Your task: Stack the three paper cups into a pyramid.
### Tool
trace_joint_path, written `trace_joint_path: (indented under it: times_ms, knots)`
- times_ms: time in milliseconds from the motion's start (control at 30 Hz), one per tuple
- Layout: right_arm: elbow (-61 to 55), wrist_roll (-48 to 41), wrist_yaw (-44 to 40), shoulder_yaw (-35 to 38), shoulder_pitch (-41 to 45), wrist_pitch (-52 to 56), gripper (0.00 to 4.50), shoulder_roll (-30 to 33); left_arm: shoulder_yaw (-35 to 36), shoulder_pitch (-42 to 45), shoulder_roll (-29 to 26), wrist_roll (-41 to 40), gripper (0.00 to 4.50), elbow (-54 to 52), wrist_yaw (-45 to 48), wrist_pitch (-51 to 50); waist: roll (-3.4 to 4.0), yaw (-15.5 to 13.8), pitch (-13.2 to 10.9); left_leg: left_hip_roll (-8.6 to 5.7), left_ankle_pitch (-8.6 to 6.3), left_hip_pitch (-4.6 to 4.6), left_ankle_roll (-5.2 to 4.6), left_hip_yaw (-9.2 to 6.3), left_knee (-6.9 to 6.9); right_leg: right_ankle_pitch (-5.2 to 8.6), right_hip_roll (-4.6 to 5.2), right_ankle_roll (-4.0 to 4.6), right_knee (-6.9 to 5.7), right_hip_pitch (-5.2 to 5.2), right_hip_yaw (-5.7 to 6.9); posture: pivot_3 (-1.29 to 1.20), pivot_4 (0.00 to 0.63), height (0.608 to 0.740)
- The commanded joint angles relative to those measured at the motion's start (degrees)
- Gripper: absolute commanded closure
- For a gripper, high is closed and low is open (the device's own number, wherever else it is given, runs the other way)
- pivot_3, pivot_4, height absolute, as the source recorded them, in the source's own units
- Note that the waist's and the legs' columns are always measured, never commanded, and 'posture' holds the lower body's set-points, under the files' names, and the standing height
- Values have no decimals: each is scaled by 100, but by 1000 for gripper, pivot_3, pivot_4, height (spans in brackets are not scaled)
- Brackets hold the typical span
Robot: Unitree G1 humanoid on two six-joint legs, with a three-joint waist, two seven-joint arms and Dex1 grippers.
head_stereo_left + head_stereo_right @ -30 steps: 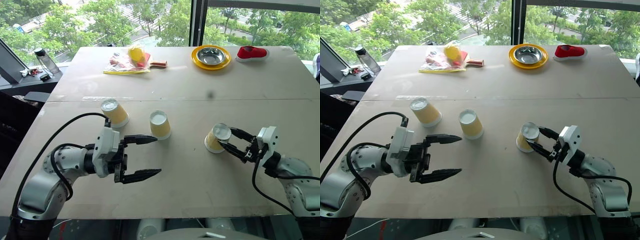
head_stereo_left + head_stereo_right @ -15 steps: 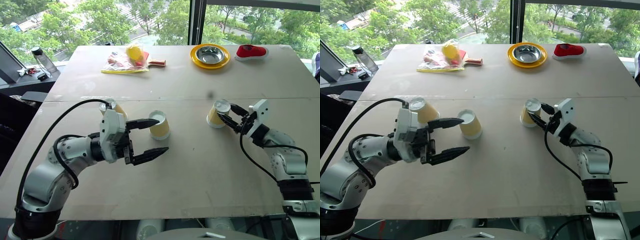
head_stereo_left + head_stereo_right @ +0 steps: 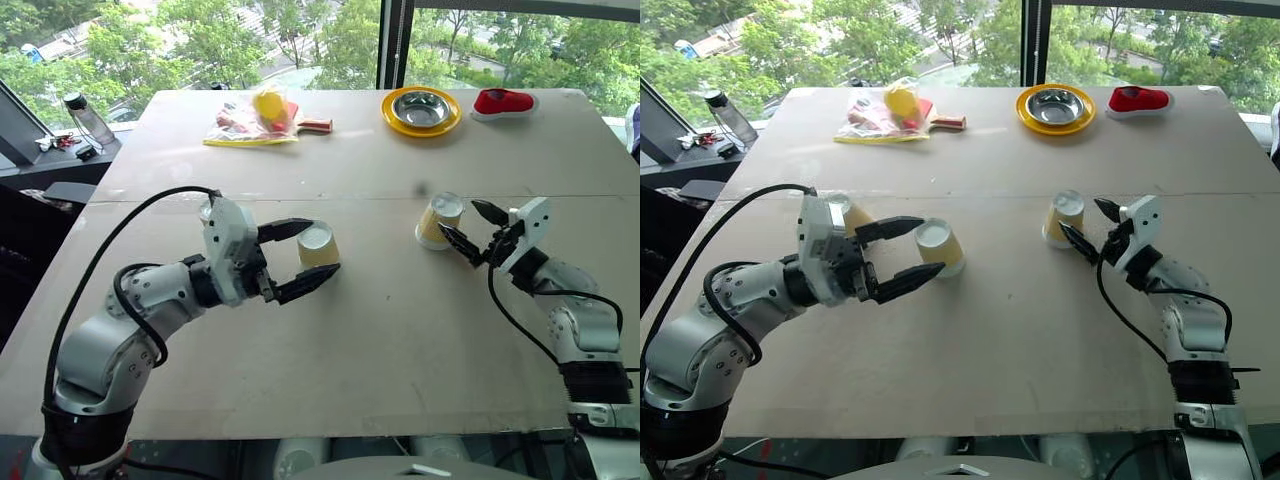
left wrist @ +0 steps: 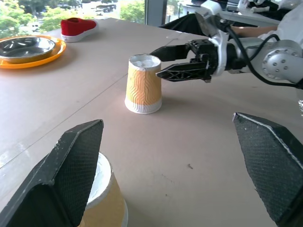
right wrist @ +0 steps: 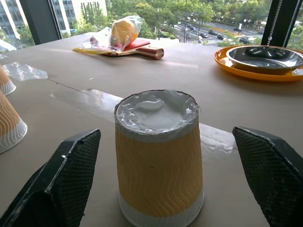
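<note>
Three paper cups stand upside down on the table. The middle cup sits between the open fingers of my left gripper, close to one finger, and I cannot tell whether it touches. A second cup is mostly hidden behind my left hand. On the right, the third cup stands by the table seam. My right gripper is open just behind it, with a finger on each side of the cup and clear of it.
At the far edge are a yellow plate with a steel bowl, a red shoe, and a plastic bag with a yellow ball and a paddle. A bottle stands on the ledge to the left.
My right gripper carried its cup away from me to the table seam, set it down and opened. My left gripper moved forward until its open fingers flank the middle cup.
</note>
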State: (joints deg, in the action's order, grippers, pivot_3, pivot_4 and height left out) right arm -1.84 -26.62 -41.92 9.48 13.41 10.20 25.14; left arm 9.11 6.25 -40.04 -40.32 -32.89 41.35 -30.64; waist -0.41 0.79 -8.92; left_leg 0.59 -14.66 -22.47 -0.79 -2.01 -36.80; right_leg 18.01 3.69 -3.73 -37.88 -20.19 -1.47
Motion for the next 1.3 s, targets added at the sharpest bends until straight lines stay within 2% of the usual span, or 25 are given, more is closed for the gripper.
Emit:
trace_joint_path:
  times_ms: [33,100,233,467,700,733,767,867,1100,1300]
  knots:
    - [-826,-623,-460,341,-397,129,64,262,182,-164,374,329,0,-89,-543,331,0,-12,0,0,0,-4,0,0,0,0,0,0,0,-2,1,0,150,740]
    - [-1130,-676,-877,312,-830,-34,64,452,-68,-288,484,906,0,157,-616,700,-3,-13,-1,0,0,-11,0,-1,-3,0,0,0,0,-7,2,0,150,740]
    - [-1564,-984,-1609,320,-1597,56,64,848,-486,-176,894,1376,0,856,-555,1212,1,-36,1,-3,0,-12,0,-3,-7,0,-1,0,-2,-7,4,0,150,740]
    - [-1780,-1207,-1849,415,-1961,125,64,1019,-928,229,1185,2083,0,2158,-171,2233,-4,1,-2,-8,-1,-13,-1,-1,-28,-1,-4,0,-9,-5,2,0,150,740]
    - [-1889,-1331,-1815,417,-2058,152,64,1001,-897,708,1632,2073,0,3007,-76,2593,-6,-36,-3,-7,0,-22,-1,-8,-33,-1,-4,-2,-7,-5,10,0,150,740]
    - [-1900,-1338,-1814,420,-2073,152,0,998,-903,736,1666,2075,594,3028,-41,2622,-7,-34,-3,-7,-1,-26,-1,-11,-37,-1,-3,-2,-7,-5,13,0,150,740]
    - [-1907,-1353,-1803,427,-2082,154,0,989,-909,757,1698,2086,811,3044,-24,2647,-7,-32,-3,-7,-1,-26,-1,-11,-38,-1,-3,-3,-7,-5,12,0,150,740]
    - [-1931,-1374,-1779,438,-2115,143,0,972,-922,792,1757,2106,2093,3085,47,2707,-7,-19,-3,-7,0,-26,-1,-10,-38,-1,-3,-3,-8,-5,12,0,150,740]
    - [-1908,-1424,-1645,552,-2119,65,0,878,-975,1054,1828,2248,2134,3336,134,2858,-7,-25,-3,-8,0,-25,-1,-11,-39,-1,-4,-3,-9,-5,13,0,150,740]
    - [-1660,-1315,-1084,850,-1871,-66,0,623,-1396,2400,2528,2466,2134,4617,349,3080,-10,-151,-4,-25,0,-28,0,-17,-56,-7,-4,-13,-10,3,20,0,150,740]
